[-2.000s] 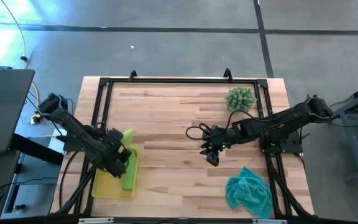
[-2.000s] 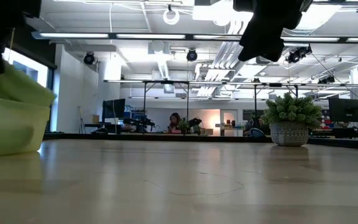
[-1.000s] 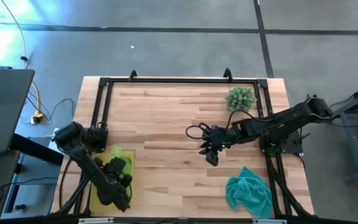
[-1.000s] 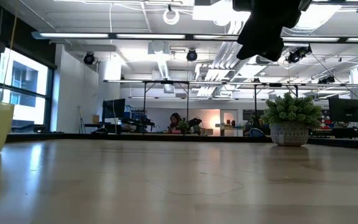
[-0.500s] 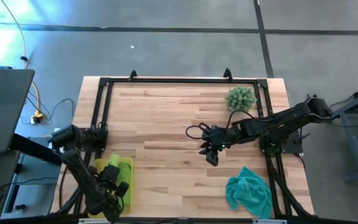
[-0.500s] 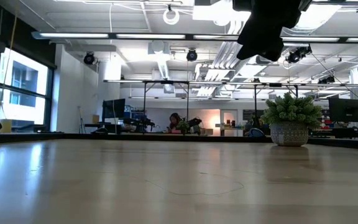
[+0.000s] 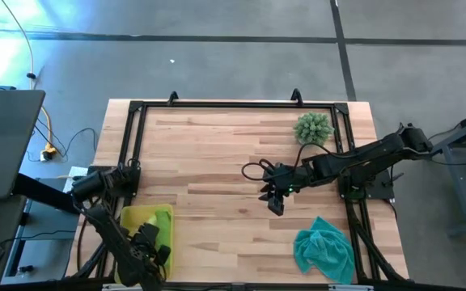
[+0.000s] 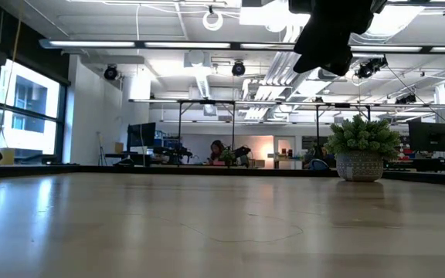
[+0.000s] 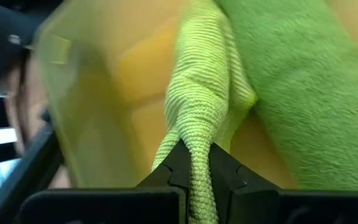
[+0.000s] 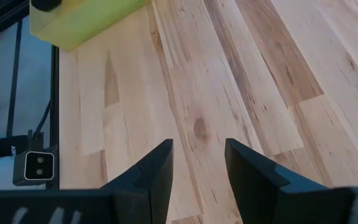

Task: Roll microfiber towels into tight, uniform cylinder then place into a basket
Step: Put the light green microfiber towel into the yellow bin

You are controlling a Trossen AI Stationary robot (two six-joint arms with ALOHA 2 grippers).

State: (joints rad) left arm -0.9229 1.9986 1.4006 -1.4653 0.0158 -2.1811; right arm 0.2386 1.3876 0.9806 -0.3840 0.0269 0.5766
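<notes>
Left pincer clenched on a lime towel inside the basket beside another; right pincer hangs released mid-counter; teal towel still unrolled, near corner.

Basket half under left arm; near corner cropped
</notes>
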